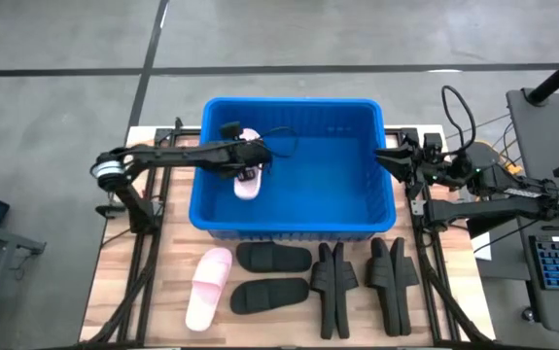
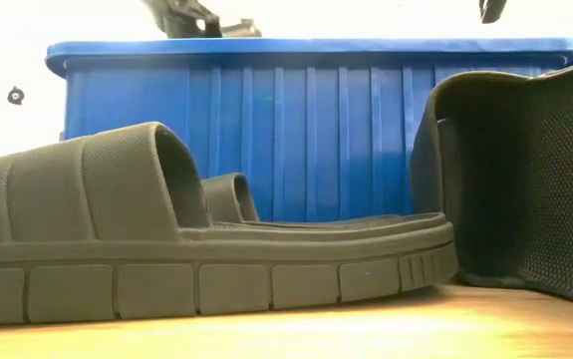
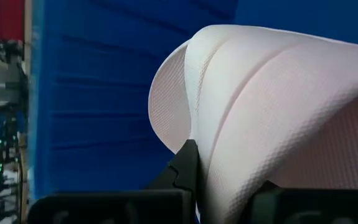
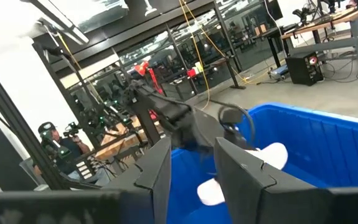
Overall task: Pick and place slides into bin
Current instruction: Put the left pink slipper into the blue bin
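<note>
My left gripper (image 1: 247, 158) reaches from the table's left over the left part of the blue bin (image 1: 357, 209) and is shut on a pale pink slide (image 1: 248, 185). In the left wrist view the slide (image 3: 272, 93) fills about the right half of the picture, with the bin's ribbed wall (image 3: 91, 106) behind it. My right gripper (image 1: 388, 158) is open and empty above the bin's right rim; its fingers (image 4: 160, 168) point toward the bin. The other pink slide (image 1: 208, 287) lies sole down on the table in front of the bin. My left gripper pinches the pink slide between its two fingers (image 3: 186, 167), on a curved, textured edge of the shoe (image 3: 207, 155). The fingers come from the table's left, slanting down. The slide is inside the bin's walls; whether it touches the floor I cannot tell.
Several black slides lie on the table in front of the bin: two flat (image 1: 272, 258) (image 1: 269, 295), the others on edge in pairs (image 1: 332, 287) (image 1: 391, 282). In the low view one black slide (image 2: 196, 239) and another on edge (image 2: 525, 179) stand before the bin wall (image 2: 316, 130). A person (image 4: 51, 140) shows in the room beyond.
</note>
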You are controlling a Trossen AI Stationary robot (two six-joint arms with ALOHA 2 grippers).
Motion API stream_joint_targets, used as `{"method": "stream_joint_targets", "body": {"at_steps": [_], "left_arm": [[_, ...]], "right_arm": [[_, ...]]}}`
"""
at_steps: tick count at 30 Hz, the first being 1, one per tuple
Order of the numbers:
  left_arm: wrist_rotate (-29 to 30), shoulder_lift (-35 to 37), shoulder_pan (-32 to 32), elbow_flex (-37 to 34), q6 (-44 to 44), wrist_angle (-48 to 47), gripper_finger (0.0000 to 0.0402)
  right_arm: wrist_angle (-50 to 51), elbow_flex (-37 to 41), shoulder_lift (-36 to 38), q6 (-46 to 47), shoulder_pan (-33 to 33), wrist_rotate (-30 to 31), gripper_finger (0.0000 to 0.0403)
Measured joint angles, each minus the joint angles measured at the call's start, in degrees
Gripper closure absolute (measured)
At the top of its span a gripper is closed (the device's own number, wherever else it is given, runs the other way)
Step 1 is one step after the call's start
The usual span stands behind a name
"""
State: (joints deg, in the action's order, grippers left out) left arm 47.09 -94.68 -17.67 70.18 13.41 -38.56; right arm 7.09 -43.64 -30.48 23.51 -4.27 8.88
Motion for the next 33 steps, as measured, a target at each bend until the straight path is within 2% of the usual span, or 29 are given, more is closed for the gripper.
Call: {"method": "stream_joint_targets", "body": {"at_steps": [5,11,17,24,31,33], "left_arm": [[1.1,-1.7,-2.5,-1.5,6.7,2.2,0.0401],[0.5,-1.4,-6.2,-4.7,6.9,4.9,0.0402],[-3.1,-1.5,-8.4,-6.7,7.7,7.2,0.0402],[-3.1,-1.5,-8.9,-10.7,19.2,16.5,0.0402],[-3.3,-2.0,-10.9,-12.4,20.0,19.0,0.0400],[-4.1,-2.2,-11.5,-12.4,20.0,18.8,0.0388]], "right_arm": [[0.0,0.0,0.0,-0.1,0.0,0.0,0.0285],[0.0,0.0,0.0,-0.1,0.0,0.0,0.0291],[0.0,0.0,0.0,-1.0,0.0,0.0,0.0289],[0.0,0.0,0.0,-1.0,0.0,0.1,0.0288],[0.0,0.0,0.0,-1.0,0.0,0.0,0.0294],[0.1,0.0,0.0,-1.0,0.0,0.0,0.0293]]}}
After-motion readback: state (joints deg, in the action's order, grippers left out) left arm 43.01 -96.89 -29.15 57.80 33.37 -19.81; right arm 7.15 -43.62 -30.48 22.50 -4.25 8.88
